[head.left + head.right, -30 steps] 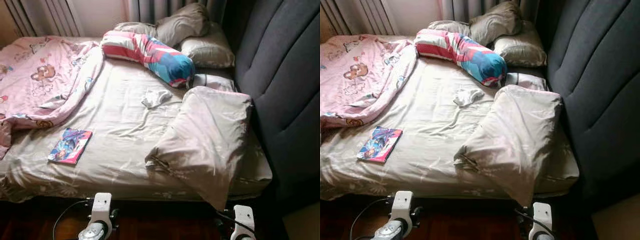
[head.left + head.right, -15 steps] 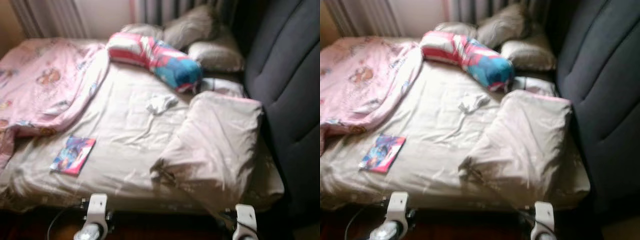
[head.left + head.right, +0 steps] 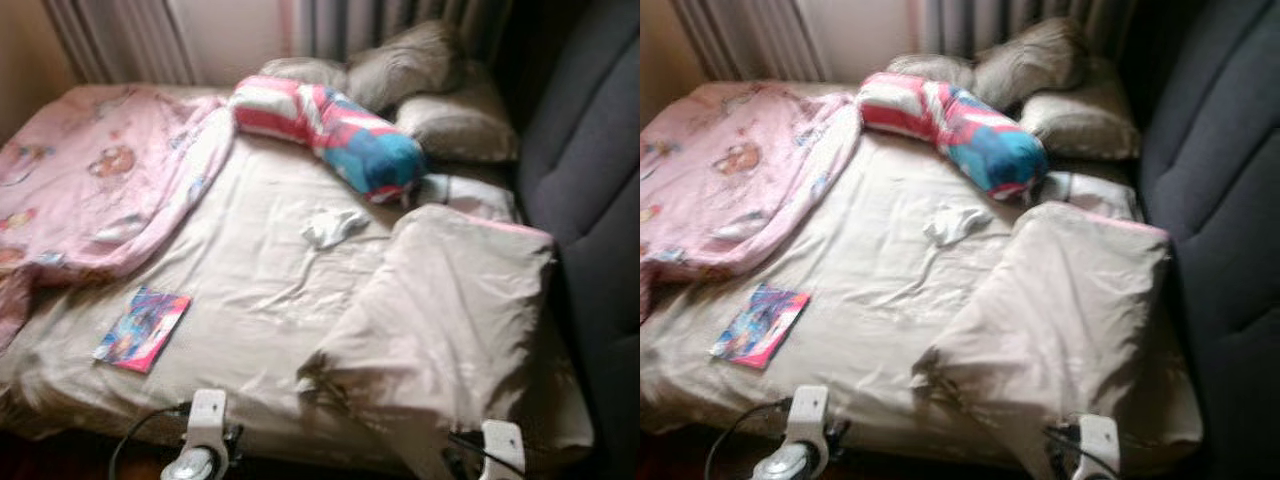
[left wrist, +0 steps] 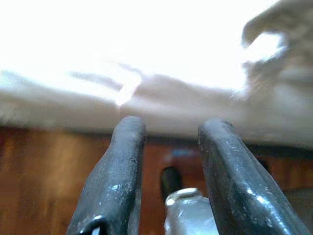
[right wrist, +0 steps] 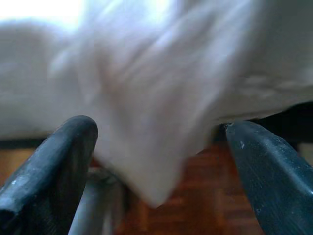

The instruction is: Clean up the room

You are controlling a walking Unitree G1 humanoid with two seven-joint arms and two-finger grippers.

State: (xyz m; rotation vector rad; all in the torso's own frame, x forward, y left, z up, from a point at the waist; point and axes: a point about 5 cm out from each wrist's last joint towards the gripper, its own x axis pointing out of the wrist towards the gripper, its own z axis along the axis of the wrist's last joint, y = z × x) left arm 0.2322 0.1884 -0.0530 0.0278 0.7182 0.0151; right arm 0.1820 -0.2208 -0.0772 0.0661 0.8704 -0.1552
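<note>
Unmade bed (image 3: 250, 290) with beige sheet. Book (image 3: 142, 329) flat near front edge, long axis running front-to-back, slightly tilted. Striped bolster (image 3: 330, 135) lying diagonally toward the pillows (image 3: 455, 125). Pink blanket (image 3: 90, 180) bunched at left. Left gripper (image 4: 168, 147) fingers narrowly apart, right gripper (image 5: 156, 161) fingers wide, both low before the bed edge, holding nothing.

No lettering can be read anywhere; the book's (image 3: 141, 329) cover is too blurred.

Head eyes look down over the bed (image 3: 260, 290); wrist views face its near edge closely.
</note>
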